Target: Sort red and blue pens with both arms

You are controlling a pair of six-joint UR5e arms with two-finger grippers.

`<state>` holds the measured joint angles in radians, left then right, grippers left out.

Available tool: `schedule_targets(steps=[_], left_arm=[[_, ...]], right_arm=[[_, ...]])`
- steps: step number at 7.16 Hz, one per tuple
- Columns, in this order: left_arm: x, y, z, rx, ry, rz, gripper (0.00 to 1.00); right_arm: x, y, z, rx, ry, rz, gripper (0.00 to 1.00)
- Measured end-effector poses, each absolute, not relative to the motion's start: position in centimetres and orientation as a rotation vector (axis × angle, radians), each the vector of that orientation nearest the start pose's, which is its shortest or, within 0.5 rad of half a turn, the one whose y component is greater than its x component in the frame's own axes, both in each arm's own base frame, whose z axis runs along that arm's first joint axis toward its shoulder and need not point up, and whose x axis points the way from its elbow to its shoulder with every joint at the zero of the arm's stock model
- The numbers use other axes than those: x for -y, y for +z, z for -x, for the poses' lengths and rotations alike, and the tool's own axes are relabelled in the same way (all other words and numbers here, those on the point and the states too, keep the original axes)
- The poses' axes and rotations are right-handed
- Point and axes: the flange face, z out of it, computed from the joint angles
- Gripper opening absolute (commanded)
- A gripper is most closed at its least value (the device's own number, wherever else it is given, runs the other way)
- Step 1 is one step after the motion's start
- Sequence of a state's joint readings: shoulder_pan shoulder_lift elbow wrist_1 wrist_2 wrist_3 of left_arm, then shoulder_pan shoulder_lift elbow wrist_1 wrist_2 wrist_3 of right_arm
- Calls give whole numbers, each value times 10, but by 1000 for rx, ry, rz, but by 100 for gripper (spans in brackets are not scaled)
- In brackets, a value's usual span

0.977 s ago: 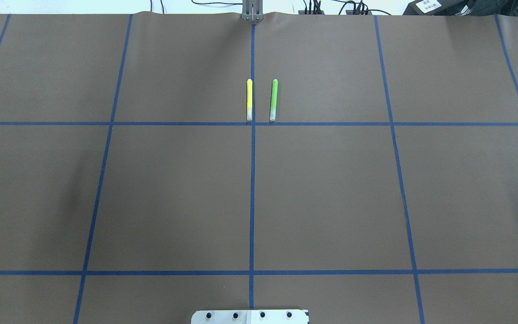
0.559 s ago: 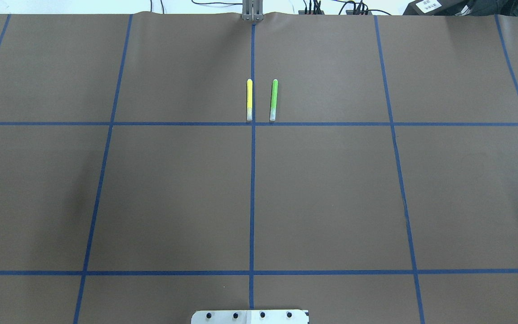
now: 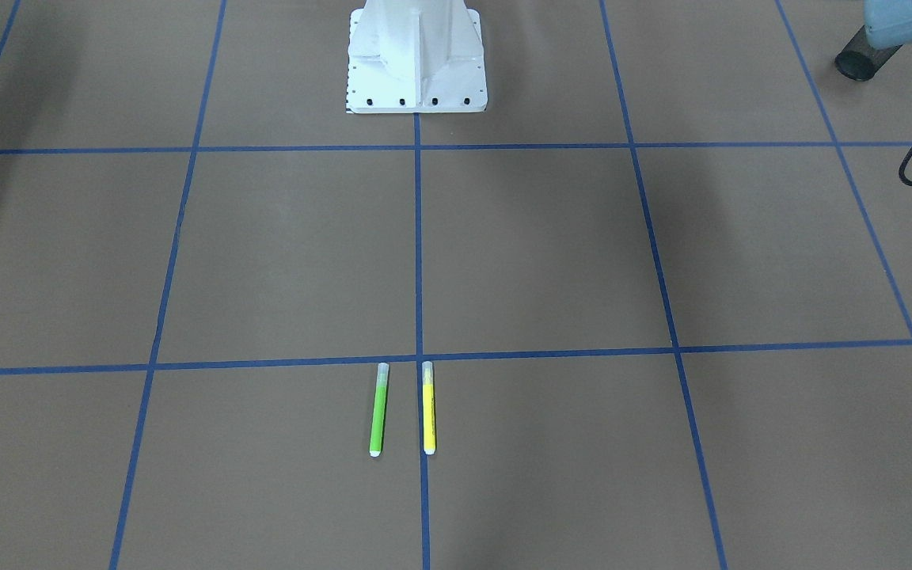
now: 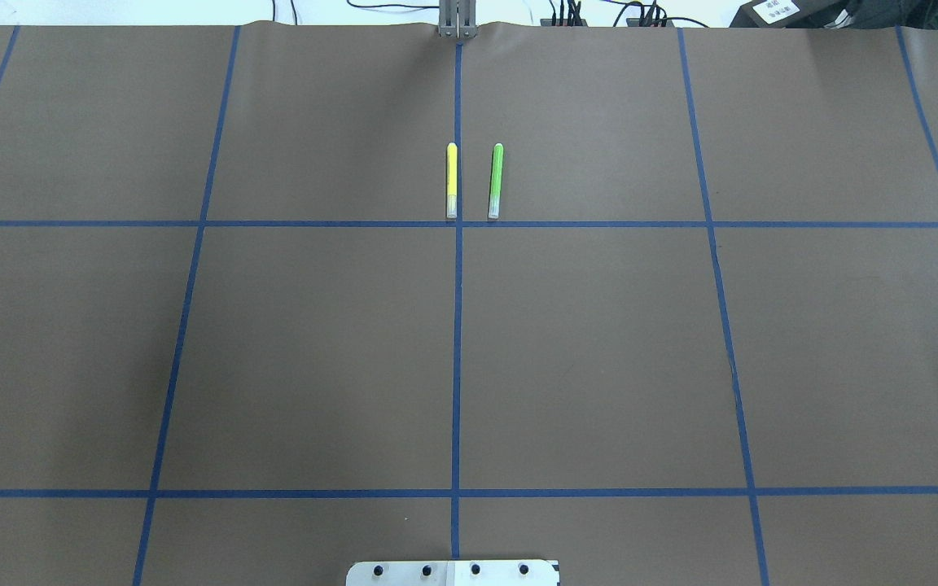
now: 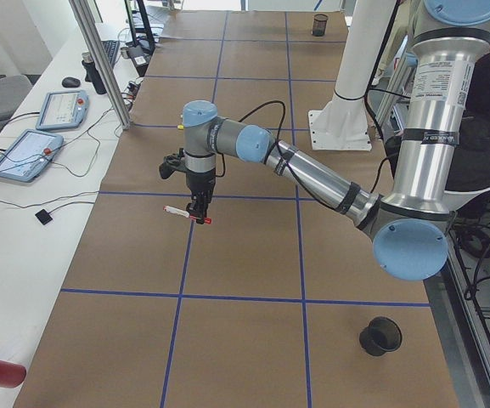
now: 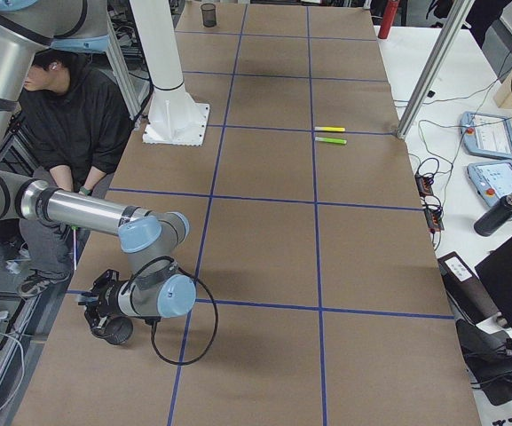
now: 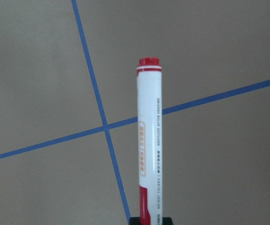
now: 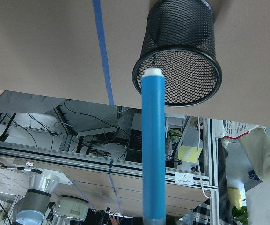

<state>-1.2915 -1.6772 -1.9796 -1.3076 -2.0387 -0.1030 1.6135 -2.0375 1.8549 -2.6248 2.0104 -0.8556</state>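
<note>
Brown table (image 4: pixel 314 350), blue tape grid; left gripper (image 5: pixel 199 208) clamped on red pen (image 7: pixel 149 140), which juts straight ahead; right gripper (image 6: pixel 105 318) grips blue pen (image 8: pixel 153 150), its end toward mesh cup (image 8: pixel 181 51)

On the table (image 4: pixel 314 350), one marker (image 4: pixel 452 181) lies just left of a second marker (image 4: pixel 496 181), well beyond the base plate (image 4: pixel 453 572)

A slim green marker (image 3: pixel 378 409) lies just beside a slim yellow marker (image 3: pixel 428 408), well apart from the white metal robot base (image 3: pixel 416 59).
</note>
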Motion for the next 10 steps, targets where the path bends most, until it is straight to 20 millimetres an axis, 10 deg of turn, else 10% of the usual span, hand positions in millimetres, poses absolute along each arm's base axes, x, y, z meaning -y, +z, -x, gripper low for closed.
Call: schedule_targets(steps=[10], left_arm=[[498, 433, -50, -512, 238, -198, 0]], right_arm=[[118, 782, -91, 935, -307, 1035, 0]])
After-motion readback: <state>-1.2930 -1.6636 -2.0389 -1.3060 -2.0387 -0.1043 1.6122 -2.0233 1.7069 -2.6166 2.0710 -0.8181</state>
